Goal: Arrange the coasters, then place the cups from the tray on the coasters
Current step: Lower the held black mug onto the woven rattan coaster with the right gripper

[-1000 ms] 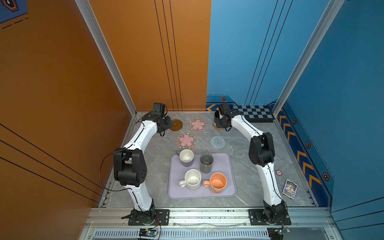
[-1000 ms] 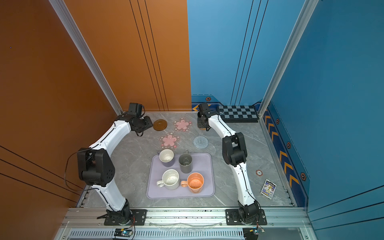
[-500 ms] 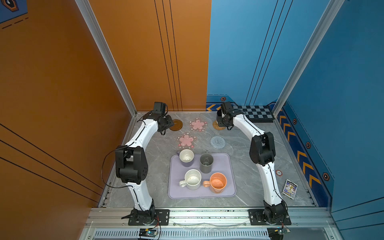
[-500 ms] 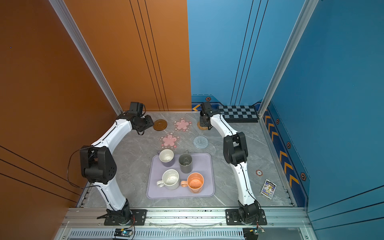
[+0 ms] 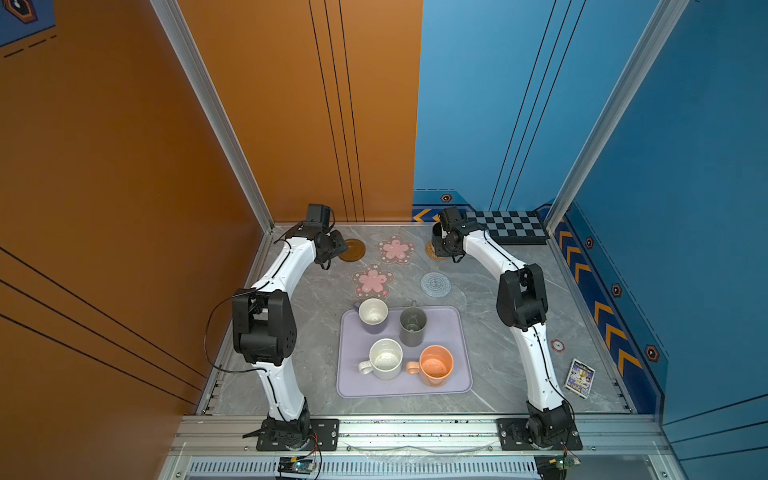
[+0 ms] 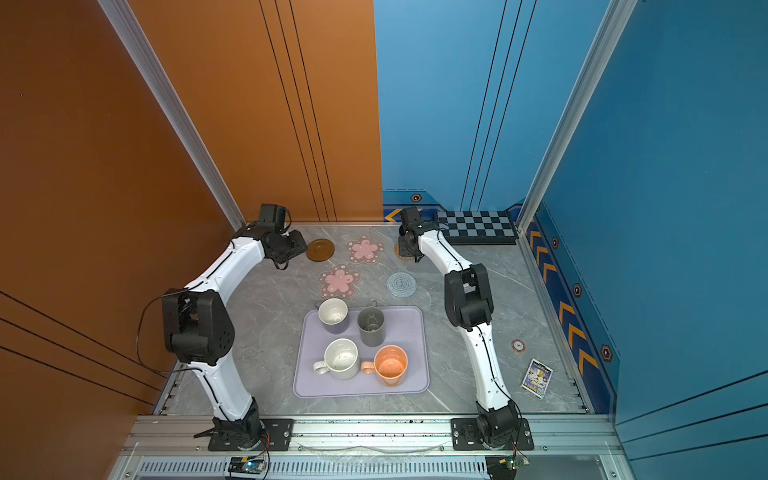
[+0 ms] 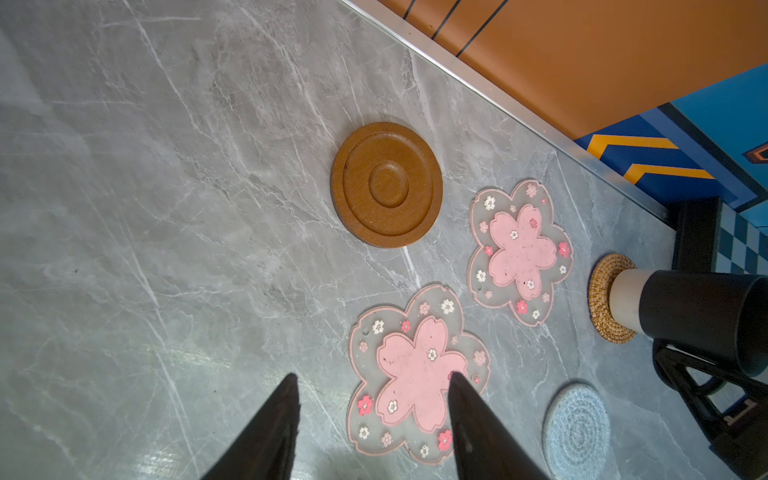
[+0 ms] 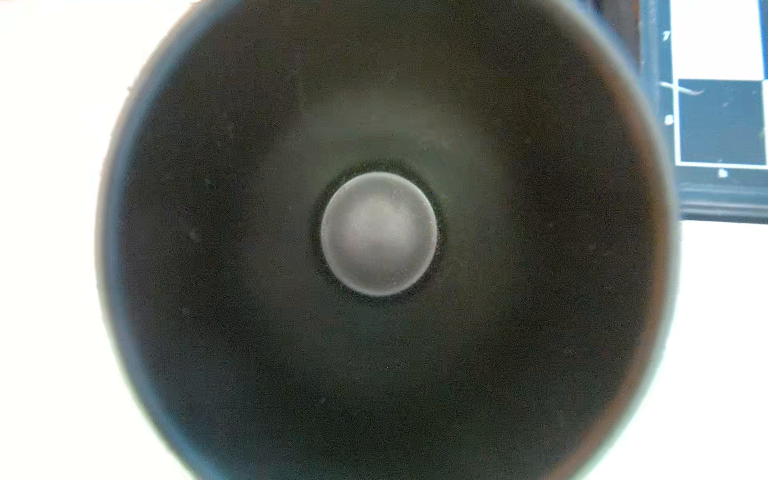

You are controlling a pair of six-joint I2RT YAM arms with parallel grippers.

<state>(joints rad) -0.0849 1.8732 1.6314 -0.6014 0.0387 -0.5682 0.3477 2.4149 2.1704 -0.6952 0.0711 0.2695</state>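
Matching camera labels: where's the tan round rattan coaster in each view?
Top view: tan round rattan coaster near the back wall, right of centre, partly under the right arm.
Top view: coaster in the same spot.
Left wrist: coaster under the black mug.
Right wrist: not in it; the mug's inside fills it.
Shared landmark: black checkered board, in all four.

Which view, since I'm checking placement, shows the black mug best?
The left wrist view: the black mug shows side-on, its pale base meeting the rattan coaster. The right wrist view looks down into it; in both top views the right gripper mostly hides it.
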